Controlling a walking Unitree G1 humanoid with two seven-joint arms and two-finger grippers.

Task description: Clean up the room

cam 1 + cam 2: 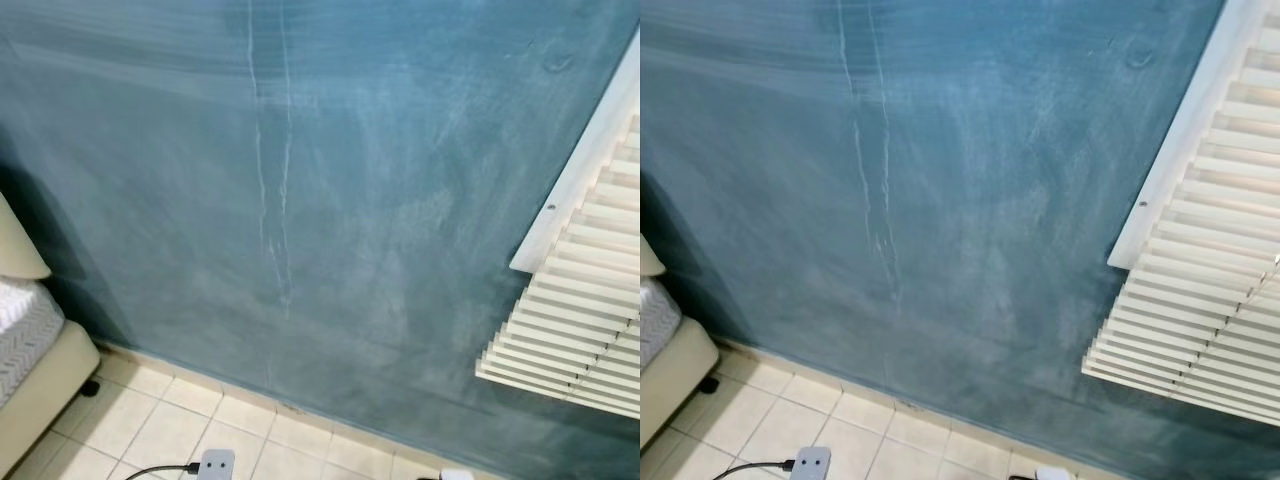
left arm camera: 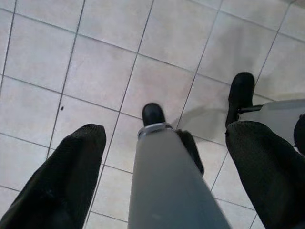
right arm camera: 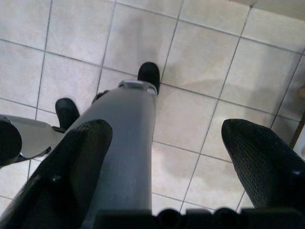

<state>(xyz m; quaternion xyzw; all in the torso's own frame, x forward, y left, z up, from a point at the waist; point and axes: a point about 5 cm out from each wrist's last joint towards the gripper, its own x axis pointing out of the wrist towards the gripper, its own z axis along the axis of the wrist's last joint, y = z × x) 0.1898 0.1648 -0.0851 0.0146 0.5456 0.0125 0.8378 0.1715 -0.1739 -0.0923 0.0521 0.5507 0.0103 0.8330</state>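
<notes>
Head view: teal wall (image 1: 300,200), white blinds (image 1: 580,300) | left gripper (image 2: 167,143), right gripper (image 3: 167,138): both hang released over tiled floor (image 2: 95,71).

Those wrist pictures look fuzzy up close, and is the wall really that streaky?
Left wrist view: left hand fingers loom large and soft; tiled floor sharper. Right wrist view: right hand likewise. Left eye view: blue wall unevenly lit, with pale streaks.

Home room: teal painted wall (image 1: 330,200), white louvred shutter (image 1: 590,320), pale floor tiles (image 1: 170,430), cream upholstered bed (image 1: 35,385), power strip (image 1: 215,464).
</notes>
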